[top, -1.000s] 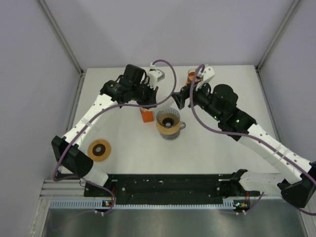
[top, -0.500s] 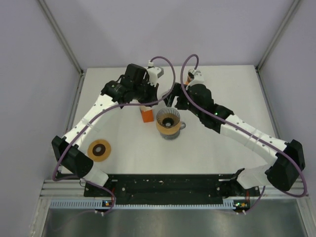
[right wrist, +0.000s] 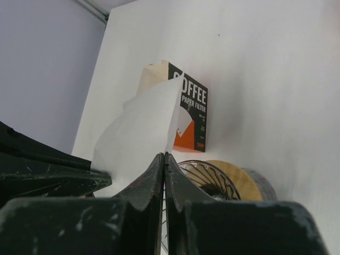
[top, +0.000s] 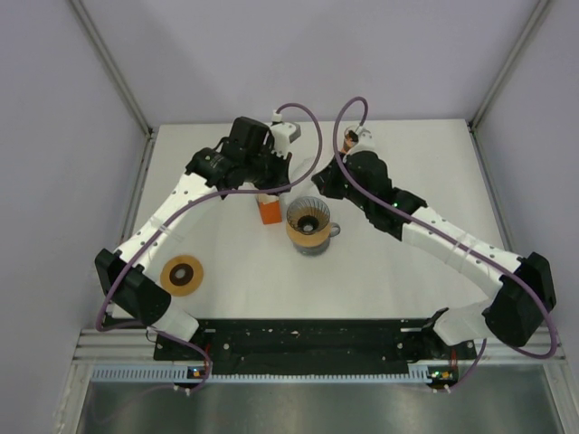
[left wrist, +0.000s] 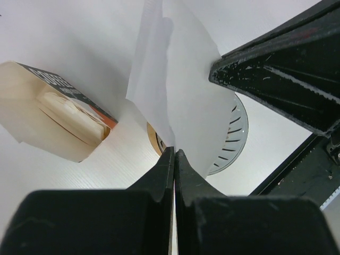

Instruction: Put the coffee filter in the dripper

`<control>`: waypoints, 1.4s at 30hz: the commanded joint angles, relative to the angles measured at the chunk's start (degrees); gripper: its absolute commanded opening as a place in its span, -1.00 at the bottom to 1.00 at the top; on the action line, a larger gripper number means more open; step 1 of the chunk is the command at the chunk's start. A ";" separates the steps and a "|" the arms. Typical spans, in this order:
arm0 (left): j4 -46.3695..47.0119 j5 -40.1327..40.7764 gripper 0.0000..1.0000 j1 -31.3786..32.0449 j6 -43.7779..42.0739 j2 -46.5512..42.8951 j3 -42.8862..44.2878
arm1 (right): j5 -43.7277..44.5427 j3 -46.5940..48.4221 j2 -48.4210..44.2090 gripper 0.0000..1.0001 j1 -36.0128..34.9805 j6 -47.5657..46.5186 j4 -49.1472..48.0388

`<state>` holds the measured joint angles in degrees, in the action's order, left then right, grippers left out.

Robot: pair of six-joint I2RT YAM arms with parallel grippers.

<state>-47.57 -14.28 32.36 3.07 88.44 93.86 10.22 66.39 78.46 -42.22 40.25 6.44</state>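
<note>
The coffee filter [left wrist: 180,79], a thin white paper cone, hangs in the air with both grippers on it. My left gripper [left wrist: 174,151] is shut on its lower edge. My right gripper [right wrist: 163,155] is shut on the opposite edge of the filter [right wrist: 141,133]. Just below stands the dripper [top: 308,224], a ribbed cone with a tan ring rim and a dark centre; its ribs also show in the right wrist view [right wrist: 212,178]. From above, the left gripper [top: 288,181] and right gripper [top: 318,183] meet just behind the dripper. The paper is hard to make out there.
An orange coffee-filter carton [top: 268,210] with cream paper stands just left of the dripper, open end facing my left gripper [left wrist: 58,119]. A tan disc [top: 182,274] with a dark hole lies at the near left. A small orange vessel [top: 348,140] sits behind the right arm.
The right arm has swung in toward the left gripper, and its jaws have gone from wide open to shut on the filter's edge. The left arm has stayed put.
</note>
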 commanded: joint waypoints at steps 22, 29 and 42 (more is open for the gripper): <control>3.19 -4.53 -0.35 0.16 -0.61 0.06 0.44 | -14.79 10.34 -0.50 -1.00 0.29 -11.77 22.04; 5.47 -3.47 -1.00 0.07 -0.96 0.94 -3.25 | -13.39 11.39 1.35 -1.00 1.00 -14.14 25.37; 11.87 -4.35 -1.00 0.07 -0.43 0.77 -11.06 | -11.43 7.27 2.14 -1.00 1.87 -18.28 22.58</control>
<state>-41.58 -18.57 32.36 2.92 89.62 87.55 0.10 75.26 79.79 -41.15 24.40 33.89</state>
